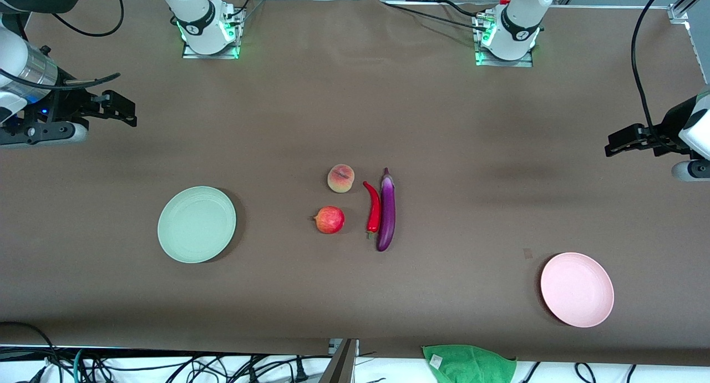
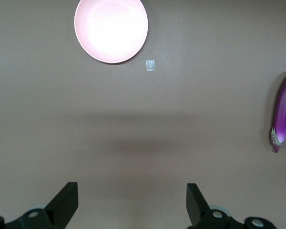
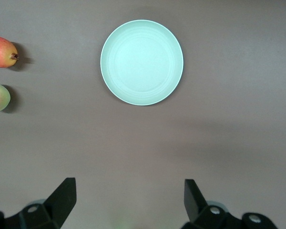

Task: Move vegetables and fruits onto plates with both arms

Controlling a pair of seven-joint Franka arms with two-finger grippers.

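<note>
Vegetables and fruits lie grouped at the middle of the brown bench (image 1: 355, 94). Of the fruits, the peach (image 1: 340, 178) sits farther from the front camera and the red pomegranate-like fruit (image 1: 329, 220) nearer to it, a small gap between them. Beside these, toward the left arm's end, the red chili pepper (image 1: 374, 207) lies lengthwise just beside the purple eggplant (image 1: 386, 211), seemingly touching it along its side.

Both plates are bare. The mint green plate (image 1: 197, 223) rests toward the right arm's end of the bench, well apart from the produce. The pink plate (image 1: 577, 289) rests toward the left arm's end, nearer to the front camera than the green one.

The left tool (image 1: 613, 146) hangs over the left arm's end of the bench, its fingers (image 2: 66, 202) spread apart and holding nothing. The right tool (image 1: 126, 112) hangs over the right arm's end, fingers (image 3: 64, 198) likewise apart and holding nothing.

A green cloth (image 1: 468, 363) lies at the bench edge nearest the front camera.
</note>
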